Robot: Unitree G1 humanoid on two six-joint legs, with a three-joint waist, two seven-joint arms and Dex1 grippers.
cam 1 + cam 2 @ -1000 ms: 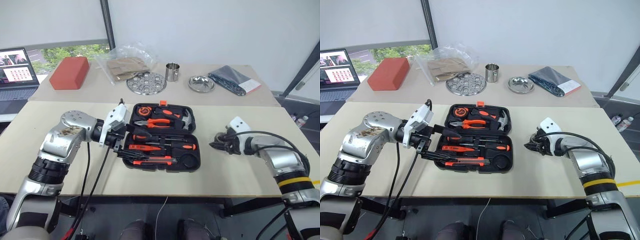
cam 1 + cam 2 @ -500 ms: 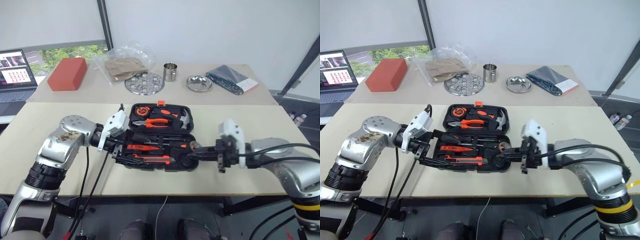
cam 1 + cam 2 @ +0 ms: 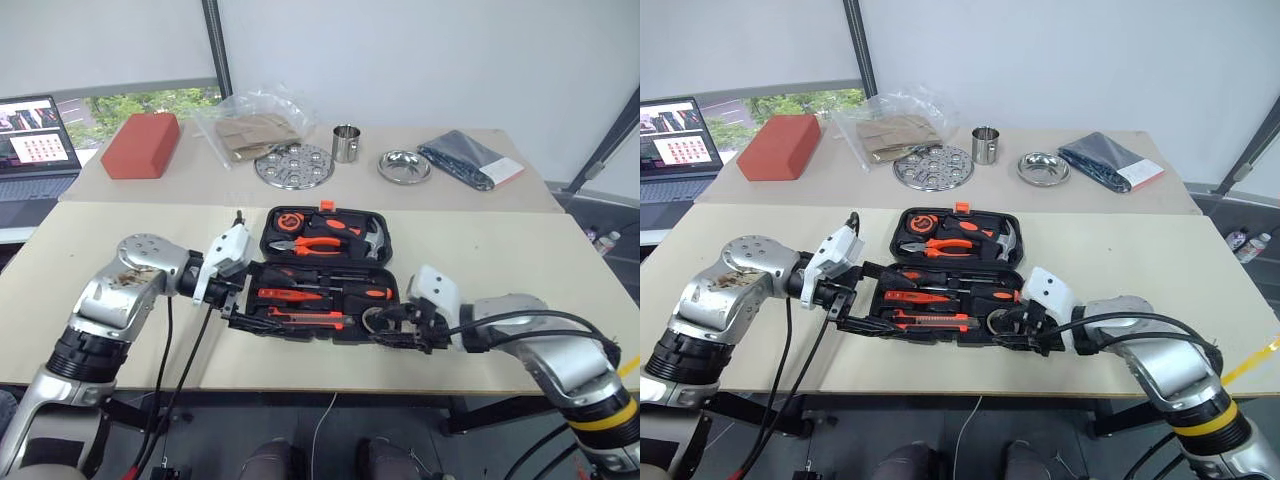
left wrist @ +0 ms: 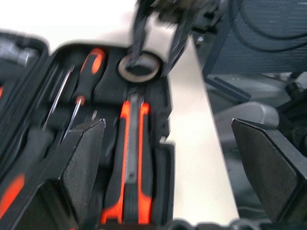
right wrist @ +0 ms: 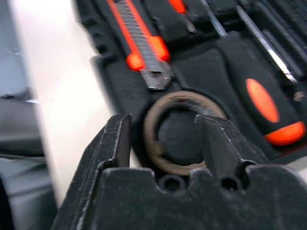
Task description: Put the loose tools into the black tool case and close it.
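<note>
Left gripper (image 3: 236,306) sits at the case's left edge, fingers spread wide, nothing between them. Black tool case (image 3: 325,272) lies open mid-tabletop, lid half farther from me, tray half nearer — moulded black plastic, rounded corners, orange latch at the far rim.

In the near half I count two screwdrivers: one (image 3: 282,275) w/ black-orange handle at the top row, one (image 3: 368,293) w/ orange grip toward the right. Slim orange tester pen (image 3: 276,295) sits just below, and the utility knife (image 3: 300,321) lies along the front edge — orange-black body, steel blade end pointing right. One grey tape roll (image 5: 181,132) sits in its round recess at the front-right corner.

Right gripper (image 3: 1002,327) is at that corner; wrist view shows its fingers part open, straddling the roll, one finger outside the ring and one over its middle. Can't tell if they touch it.

Lid half: pliers (image 3: 318,243), hammer (image 3: 375,238).

Tabletop (image 3: 90,260) is pale beige; second table behind w/ red block (image 3: 141,145), plastic bag (image 3: 250,125), steel cup (image 3: 346,143). Laptop (image 3: 30,145) far left, white wall behind.
</note>
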